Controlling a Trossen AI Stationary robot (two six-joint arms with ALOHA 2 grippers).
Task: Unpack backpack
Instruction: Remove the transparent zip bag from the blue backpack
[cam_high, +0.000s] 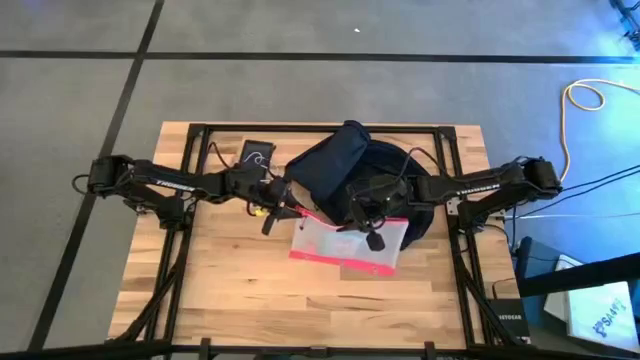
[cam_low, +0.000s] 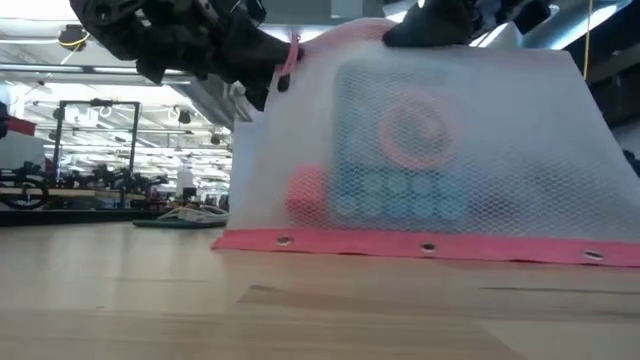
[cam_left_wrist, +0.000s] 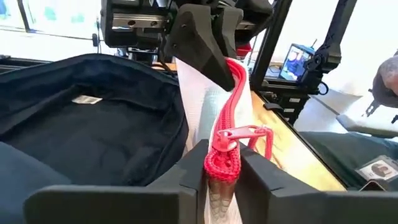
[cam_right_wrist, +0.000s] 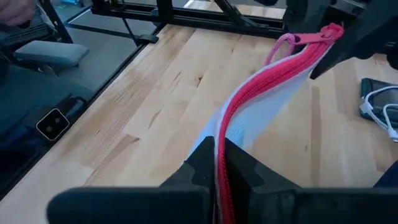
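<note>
Nearest the low camera, the mesh zip pouch (cam_low: 430, 150) stands upright on its red bottom hem on the wooden table (cam_low: 150, 300), with blurred red and blue contents visible through the mesh. It is suspended by its red zipper edge (cam_left_wrist: 233, 99) between the two grippers. The left gripper (cam_left_wrist: 222, 171) is clamped on one end of the zipper edge, beside the red zipper pull (cam_left_wrist: 245, 132), fingers closed tight against the fabric. The right gripper (cam_right_wrist: 219, 163) is clamped partway along the same edge, fingers closed with only the zipper between them. From above, the pouch (cam_high: 348, 243) lies at mid-table, just in front of the backpack (cam_high: 335, 165). The dark navy backpack lies open behind the pouch, between the two arms toward the far edge, its interior and a small white label (cam_left_wrist: 86, 99) exposed. A dark phone with a white cable (cam_high: 256, 153) lies left of the backpack, near the far edge.
</note>
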